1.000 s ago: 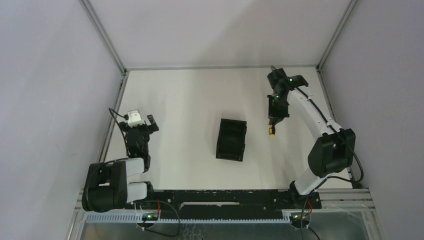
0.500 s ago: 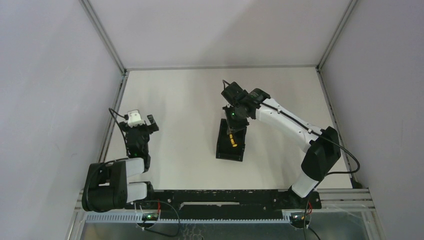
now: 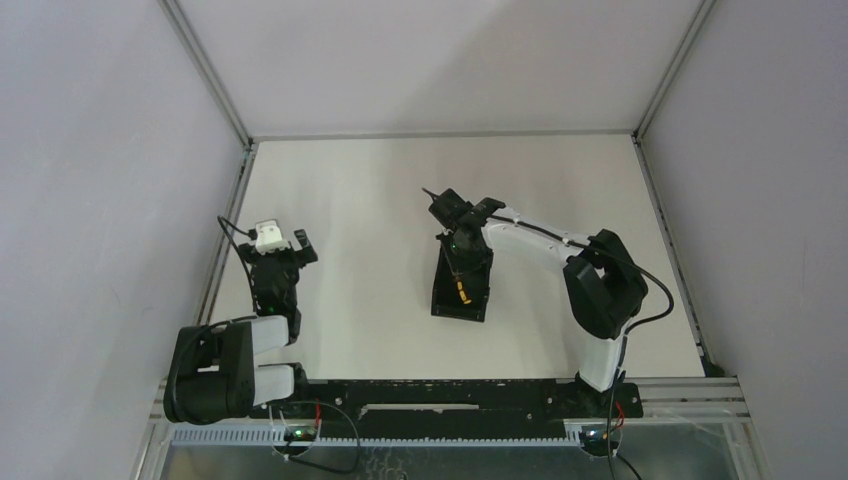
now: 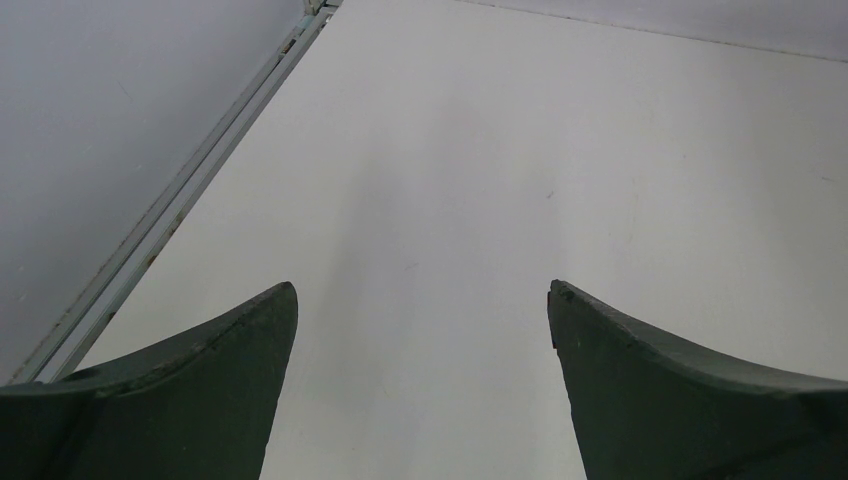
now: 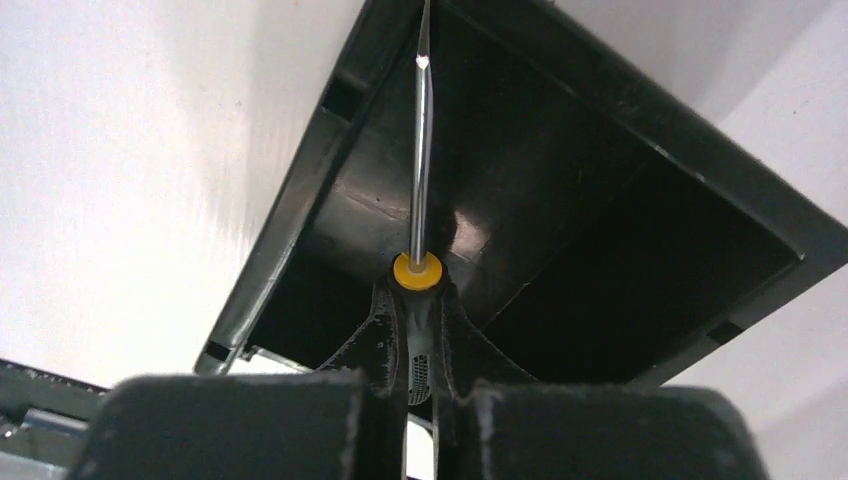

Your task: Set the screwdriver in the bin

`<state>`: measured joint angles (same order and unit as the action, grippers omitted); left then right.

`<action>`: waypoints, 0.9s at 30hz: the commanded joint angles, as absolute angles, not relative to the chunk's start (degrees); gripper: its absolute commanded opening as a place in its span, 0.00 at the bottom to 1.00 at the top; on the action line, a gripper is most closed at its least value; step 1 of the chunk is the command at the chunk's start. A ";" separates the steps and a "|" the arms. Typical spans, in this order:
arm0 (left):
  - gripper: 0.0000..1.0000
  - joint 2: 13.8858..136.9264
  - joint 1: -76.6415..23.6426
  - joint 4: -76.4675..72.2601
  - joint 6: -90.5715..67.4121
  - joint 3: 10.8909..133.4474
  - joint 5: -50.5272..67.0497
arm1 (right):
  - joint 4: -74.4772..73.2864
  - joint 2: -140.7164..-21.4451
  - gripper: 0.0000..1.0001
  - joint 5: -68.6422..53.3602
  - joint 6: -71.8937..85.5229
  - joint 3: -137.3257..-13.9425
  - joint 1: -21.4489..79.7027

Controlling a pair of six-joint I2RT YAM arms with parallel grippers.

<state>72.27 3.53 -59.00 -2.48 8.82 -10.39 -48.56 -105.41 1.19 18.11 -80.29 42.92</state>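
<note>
The screwdriver (image 5: 420, 180) has a yellow collar and a thin metal shaft. My right gripper (image 5: 418, 300) is shut on its black handle, and the shaft points down into the black bin (image 5: 650, 150). In the top view the right gripper (image 3: 457, 268) is over the far half of the bin (image 3: 480, 300), and the yellow of the screwdriver (image 3: 459, 292) shows inside the bin's outline. I cannot tell whether the tip touches the bin floor. My left gripper (image 3: 277, 255) rests at the left of the table, open and empty; its jaws (image 4: 422, 300) stand wide apart over bare table.
A metal rail (image 3: 228, 235) runs along the table's left edge, near the left gripper. Grey walls enclose the table on three sides. The right arm (image 3: 600, 290) bends back across the table's right half.
The right gripper has carried the screwdriver from the table's right side leftward to over the bin, and the screwdriver now sits lower inside the bin's outline. The left arm has not moved.
</note>
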 commanded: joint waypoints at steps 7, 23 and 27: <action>1.00 72.15 3.25 -60.73 -1.57 11.01 -10.88 | -45.61 -105.20 0.40 6.73 18.24 -79.24 43.85; 1.00 72.16 3.25 -60.73 -1.54 11.04 -10.81 | -42.24 -79.50 1.00 6.85 16.28 -78.59 43.62; 1.00 72.16 3.30 -60.73 -1.54 11.07 -10.81 | -35.26 -70.11 1.00 7.46 15.28 -71.89 42.18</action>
<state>72.25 3.53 -59.00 -2.48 8.82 -10.39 -42.41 -77.71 6.52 17.10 -76.84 43.13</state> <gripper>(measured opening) 0.996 0.993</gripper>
